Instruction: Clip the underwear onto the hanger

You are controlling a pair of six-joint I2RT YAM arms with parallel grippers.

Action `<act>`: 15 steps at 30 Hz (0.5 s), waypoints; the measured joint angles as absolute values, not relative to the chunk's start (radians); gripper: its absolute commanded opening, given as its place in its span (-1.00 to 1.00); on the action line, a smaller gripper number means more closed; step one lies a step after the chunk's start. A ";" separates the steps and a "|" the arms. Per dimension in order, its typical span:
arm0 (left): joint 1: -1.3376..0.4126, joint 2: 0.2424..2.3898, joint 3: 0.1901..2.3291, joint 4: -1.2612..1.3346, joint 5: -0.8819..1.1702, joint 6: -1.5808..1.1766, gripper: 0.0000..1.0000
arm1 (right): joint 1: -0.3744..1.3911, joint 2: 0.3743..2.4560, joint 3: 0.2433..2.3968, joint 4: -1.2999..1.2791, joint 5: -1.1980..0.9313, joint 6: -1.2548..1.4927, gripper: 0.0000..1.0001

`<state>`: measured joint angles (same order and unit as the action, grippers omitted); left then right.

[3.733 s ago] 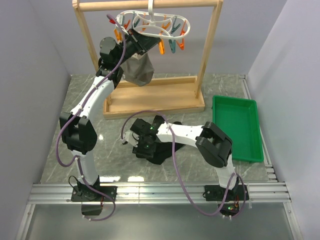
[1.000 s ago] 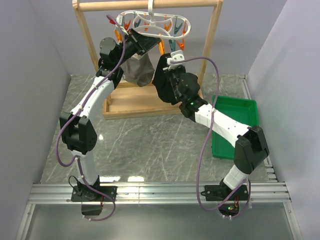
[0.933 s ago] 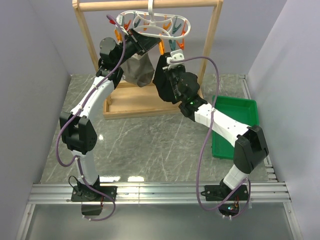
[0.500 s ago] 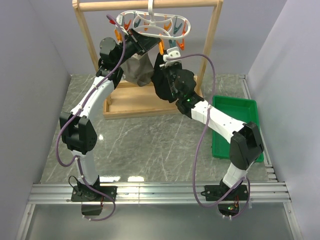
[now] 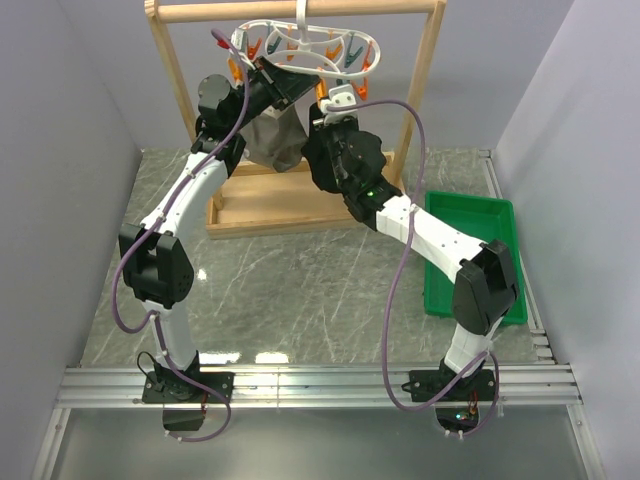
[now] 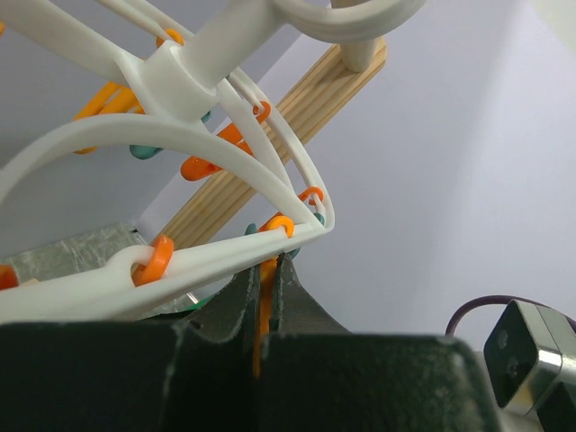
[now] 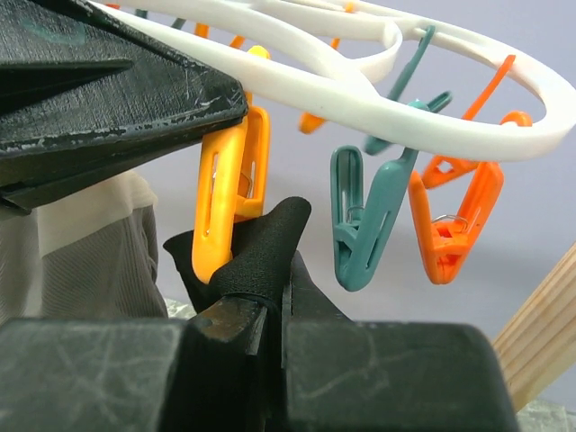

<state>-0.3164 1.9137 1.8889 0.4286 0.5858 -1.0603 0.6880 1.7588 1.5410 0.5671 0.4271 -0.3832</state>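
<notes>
The white oval hanger [image 5: 300,45] hangs by its hook from the wooden rack's top bar. My left gripper [image 5: 292,88] is shut on an orange peg [image 6: 262,301] under the hanger's frame [image 6: 180,135]. My right gripper [image 5: 328,104] is shut on the black underwear [image 5: 325,165], which hangs down over that arm. In the right wrist view a fold of the underwear [image 7: 265,238] sticks up between my shut jaws and touches the lower end of an orange peg [image 7: 225,198]. The left gripper's dark body [image 7: 108,108] sits just above that peg.
A grey-beige garment [image 5: 275,140] hangs from the hanger beside the left gripper. A teal peg [image 7: 360,225] and another orange peg [image 7: 454,225] hang to the right. The tall wooden rack [image 5: 420,90] stands on its base board. A green tray [image 5: 470,250] lies at the right.
The right arm lifted the underwear off the table up to the hanger, and in the last second moved it further up and left, closer to the pegs. The left arm has stayed still.
</notes>
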 measured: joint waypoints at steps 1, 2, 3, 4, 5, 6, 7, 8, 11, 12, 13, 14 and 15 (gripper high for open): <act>-0.316 1.914 1.889 0.429 0.586 -1.063 -0.94 | 0.688 1.759 1.544 0.562 0.429 -0.383 -1.00; -0.316 1.914 1.889 0.429 0.586 -1.065 -0.87 | 0.688 1.759 1.548 0.559 0.430 -0.383 -1.00; -0.315 1.914 1.889 0.429 0.586 -1.069 -0.84 | 0.689 1.760 1.552 0.556 0.431 -0.382 -1.00; -0.315 1.914 1.889 0.429 0.587 -1.072 -0.82 | 0.689 1.760 1.557 0.553 0.431 -0.379 -1.00; -0.315 1.914 1.889 0.429 0.587 -1.076 -0.79 | 0.689 1.761 1.564 0.549 0.433 -0.375 -1.00; -0.315 1.914 1.889 0.429 0.587 -1.079 -0.75 | 0.689 1.764 1.572 0.544 0.435 -0.370 -1.00; -0.315 1.914 1.889 0.430 0.587 -1.082 -0.72 | 0.689 1.766 1.580 0.540 0.437 -0.363 -1.00; -0.314 1.914 1.889 0.429 0.587 -1.086 -0.67 | 0.689 1.770 1.591 0.531 0.438 -0.355 -1.00; -0.313 1.914 1.889 0.436 0.588 -1.093 -0.57 | 0.688 1.775 1.615 0.507 0.445 -0.328 -1.00; -0.312 1.914 1.891 0.440 0.588 -1.095 -0.54 | 0.686 1.776 1.620 0.500 0.445 -0.319 -1.00; -0.312 1.914 1.891 0.443 0.590 -1.096 -0.53 | 0.686 1.776 1.623 0.496 0.445 -0.309 -1.00; -0.312 1.914 1.891 0.445 0.590 -1.097 -0.49 | 0.685 1.776 1.628 0.492 0.445 -0.301 -1.00; -0.312 1.914 1.891 0.445 0.590 -1.098 -0.49 | 0.685 1.776 1.632 0.485 0.444 -0.292 -1.00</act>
<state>-0.3119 1.9137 1.8912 0.4450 0.5896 -1.0981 0.6849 1.7756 1.6318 0.4850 0.4442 -0.2924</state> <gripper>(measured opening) 0.242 0.028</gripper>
